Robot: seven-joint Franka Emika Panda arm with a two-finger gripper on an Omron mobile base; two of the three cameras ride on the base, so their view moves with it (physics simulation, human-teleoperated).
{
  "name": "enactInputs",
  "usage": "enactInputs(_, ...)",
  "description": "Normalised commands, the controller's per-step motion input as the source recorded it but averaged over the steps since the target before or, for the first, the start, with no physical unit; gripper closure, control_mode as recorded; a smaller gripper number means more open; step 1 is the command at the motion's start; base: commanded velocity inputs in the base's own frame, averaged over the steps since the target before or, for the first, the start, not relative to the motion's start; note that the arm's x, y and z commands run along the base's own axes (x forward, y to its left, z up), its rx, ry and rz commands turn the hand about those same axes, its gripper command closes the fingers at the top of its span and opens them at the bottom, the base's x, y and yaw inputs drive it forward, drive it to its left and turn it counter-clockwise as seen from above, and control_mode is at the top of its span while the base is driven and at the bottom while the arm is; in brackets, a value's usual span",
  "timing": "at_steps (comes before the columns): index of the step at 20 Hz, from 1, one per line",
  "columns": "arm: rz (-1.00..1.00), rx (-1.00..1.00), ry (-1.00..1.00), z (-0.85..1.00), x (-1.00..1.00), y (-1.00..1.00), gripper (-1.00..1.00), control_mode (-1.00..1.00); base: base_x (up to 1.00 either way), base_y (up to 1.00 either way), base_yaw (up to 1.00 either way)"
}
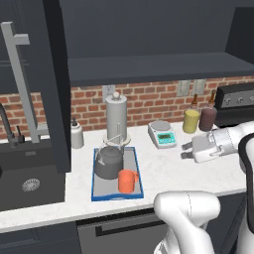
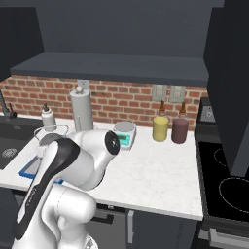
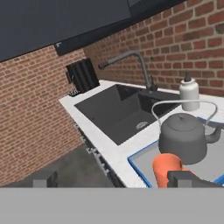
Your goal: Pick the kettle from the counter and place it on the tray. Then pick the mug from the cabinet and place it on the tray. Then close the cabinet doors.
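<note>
Claw (image 1: 184, 150) open, level, right of tray (image 1: 138, 171)

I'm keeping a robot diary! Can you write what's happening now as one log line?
squat dark grey kettle: on blue-rimmed grey tray | small orange mug: on tray | gripper: open, empty | dark cabinet door: open

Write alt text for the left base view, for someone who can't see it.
A blue-rimmed tray on a white counter holds a dark grey kettle and an orange mug. The open gripper hovers to their right. A cabinet door stands open at left, beside a black sink.
</note>
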Motion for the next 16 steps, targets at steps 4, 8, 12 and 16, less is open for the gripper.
enactInputs(4,-0.13,0.00,0.00,0.00,0.00,-0.33,-1.00,-1.00,0.00,0.00,0.00)
enactInputs(8,-0.11,0.00,0.00,0.00,0.00,-0.34,-1.00,-1.00,0.00,0.00,0.00)
enactInputs(12,-0.08,0.00,0.00,0.00,0.00,-0.28,-1.00,-1.00,0.00,0.00,0.00)
enactInputs(16,-0.03,0.05,0.00,0.00,0.00,-0.33,-1.00,-1.00,0.00,0.00,0.00)
